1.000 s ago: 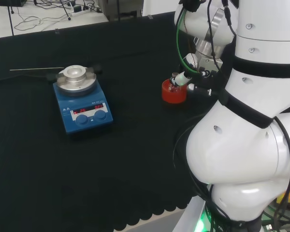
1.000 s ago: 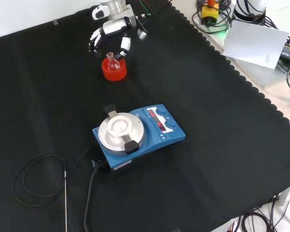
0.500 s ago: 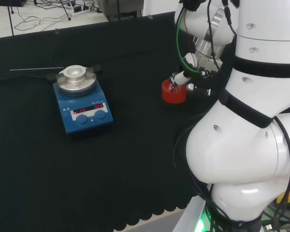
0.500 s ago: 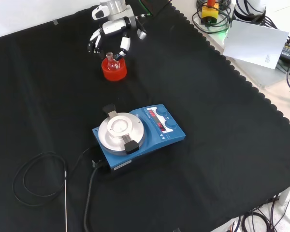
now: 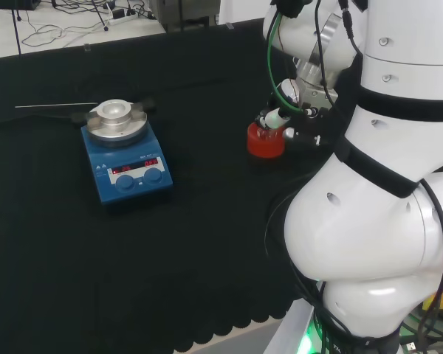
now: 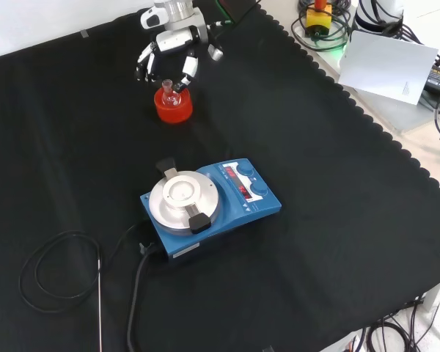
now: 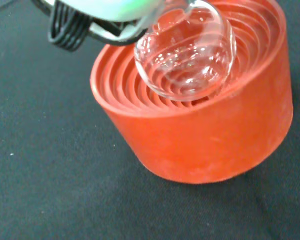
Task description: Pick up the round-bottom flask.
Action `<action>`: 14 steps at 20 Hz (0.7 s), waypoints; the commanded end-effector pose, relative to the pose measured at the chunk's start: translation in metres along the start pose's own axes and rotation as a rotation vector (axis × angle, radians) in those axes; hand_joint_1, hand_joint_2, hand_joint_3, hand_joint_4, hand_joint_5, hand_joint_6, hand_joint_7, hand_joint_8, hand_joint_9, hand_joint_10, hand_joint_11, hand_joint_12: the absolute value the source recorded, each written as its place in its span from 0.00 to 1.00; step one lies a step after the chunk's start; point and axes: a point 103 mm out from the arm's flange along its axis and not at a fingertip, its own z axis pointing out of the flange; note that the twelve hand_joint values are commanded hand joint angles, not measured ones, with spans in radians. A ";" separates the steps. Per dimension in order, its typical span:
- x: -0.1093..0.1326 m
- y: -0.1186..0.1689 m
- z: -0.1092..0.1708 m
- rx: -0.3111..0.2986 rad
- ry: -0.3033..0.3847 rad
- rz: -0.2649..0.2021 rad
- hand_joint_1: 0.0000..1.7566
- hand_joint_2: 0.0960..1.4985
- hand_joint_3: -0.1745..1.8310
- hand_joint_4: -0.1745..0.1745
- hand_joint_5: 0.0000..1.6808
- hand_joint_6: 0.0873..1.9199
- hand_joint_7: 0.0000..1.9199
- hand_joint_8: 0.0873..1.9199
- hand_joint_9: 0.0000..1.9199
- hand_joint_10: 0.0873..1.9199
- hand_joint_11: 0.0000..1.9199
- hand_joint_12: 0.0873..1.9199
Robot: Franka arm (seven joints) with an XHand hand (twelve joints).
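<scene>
The round-bottom flask (image 7: pixel 185 55) is clear glass, and its bulb sits low in the bowl of a red ribbed stand (image 7: pixel 205 140). In the front view the flask (image 6: pixel 168 92) rises from the stand (image 6: pixel 173 108) at the far end of the cloth. The hand (image 6: pixel 169 53) reaches down from above it, with curled fingers (image 6: pixel 186 72) closed in on both sides of the neck. In the head view the hand (image 5: pixel 282 115) meets the flask's neck just above the stand (image 5: pixel 266 141). A blurred part of the hand (image 7: pixel 110 7) covers the neck in the wrist view.
A blue hotplate stirrer (image 6: pixel 205 202) with a round metal top stands mid-cloth, nearer the front view's camera. Its black cable (image 6: pixel 66 275) and a thin metal rod (image 6: pixel 100 308) lie on the cloth beside it. The arm's white links (image 5: pixel 376 184) fill the head view's right.
The hand has closed in a little on the flask's neck and shifted slightly. The stand and the hotplate have stayed put.
</scene>
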 end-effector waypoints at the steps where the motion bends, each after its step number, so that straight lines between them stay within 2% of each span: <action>1: 0.007 -0.003 -0.011 0.010 0.036 0.015 0.64 0.42 0.46 0.49 0.66 0.49 0.23 0.33 0.37 0.28 0.27 0.65; 7: 0.038 -0.007 -0.041 0.013 0.036 -0.009 0.64 0.41 0.48 0.43 0.67 0.50 0.23 0.33 0.37 0.28 0.27 0.65; 14: 0.086 -0.015 -0.075 -0.037 0.019 -0.072 0.65 0.40 0.49 0.42 0.67 0.50 0.23 0.33 0.38 0.28 0.28 0.65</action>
